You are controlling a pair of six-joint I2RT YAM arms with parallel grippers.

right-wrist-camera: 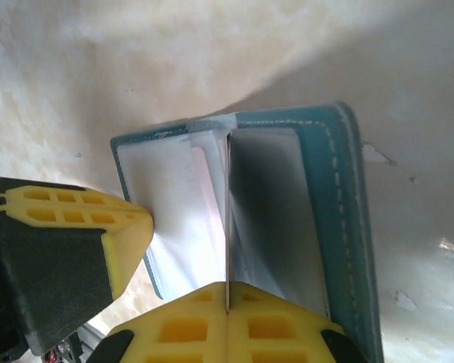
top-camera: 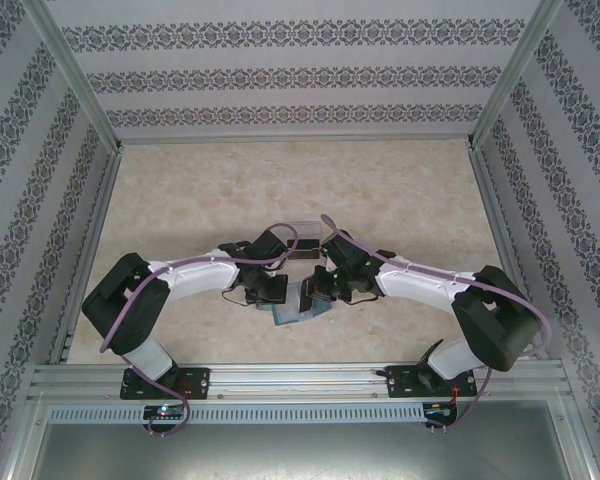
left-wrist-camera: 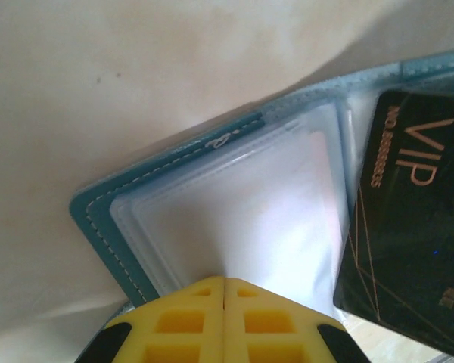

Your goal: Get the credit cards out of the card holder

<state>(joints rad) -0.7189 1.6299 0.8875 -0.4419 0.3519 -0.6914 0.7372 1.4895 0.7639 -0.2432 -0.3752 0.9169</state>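
Observation:
The teal card holder [top-camera: 296,310] lies open on the table between my two arms. In the left wrist view its clear inner sleeves [left-wrist-camera: 250,197] face up, and my left gripper [left-wrist-camera: 225,280] is shut with its tips pressed on the left sleeve. A dark credit card marked VIP [left-wrist-camera: 408,227] stands tilted over the holder's right half. In the right wrist view my right gripper [right-wrist-camera: 227,289] is shut on a thin card seen edge-on [right-wrist-camera: 227,219], which runs up into the fold of the card holder [right-wrist-camera: 340,212]. The left arm's yellow fingers [right-wrist-camera: 125,234] rest on the holder's left page.
A clear plastic tray [top-camera: 302,236] sits just behind the two grippers. Beige tabletop [top-camera: 280,180] stretches to the back wall. Patterned walls and metal frame posts close in both sides, and the arm bases stand on the near rail.

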